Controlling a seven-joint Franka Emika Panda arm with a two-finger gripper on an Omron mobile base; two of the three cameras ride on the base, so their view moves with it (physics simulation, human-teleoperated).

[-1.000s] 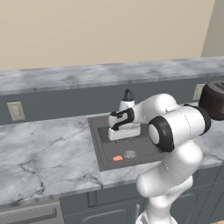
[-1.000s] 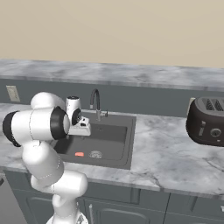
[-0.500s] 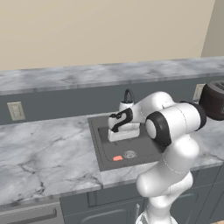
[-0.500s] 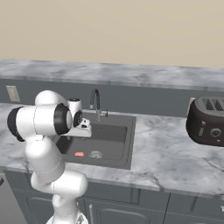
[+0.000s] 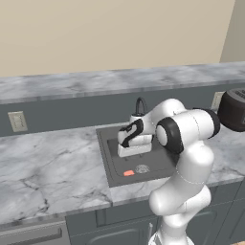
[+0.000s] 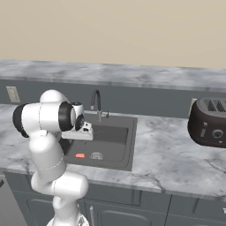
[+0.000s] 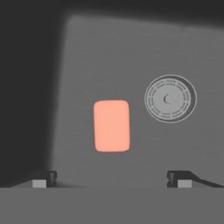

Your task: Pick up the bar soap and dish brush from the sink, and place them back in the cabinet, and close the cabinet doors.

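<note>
Over the last second my arm swung slightly further over the sink (image 5: 106, 158), bringing my gripper (image 7: 111, 178), jaws spread wide and empty, above the bar soap (image 7: 112, 126), which lay flat on the basin floor beside the drain (image 7: 170, 98), ready for descent

The robot arm (image 5: 184, 158) is white, smooth and round, like fat tubes joined together. Its joints have big black rings. The hand (image 5: 135, 141) is a white block with a black part on top.
</note>
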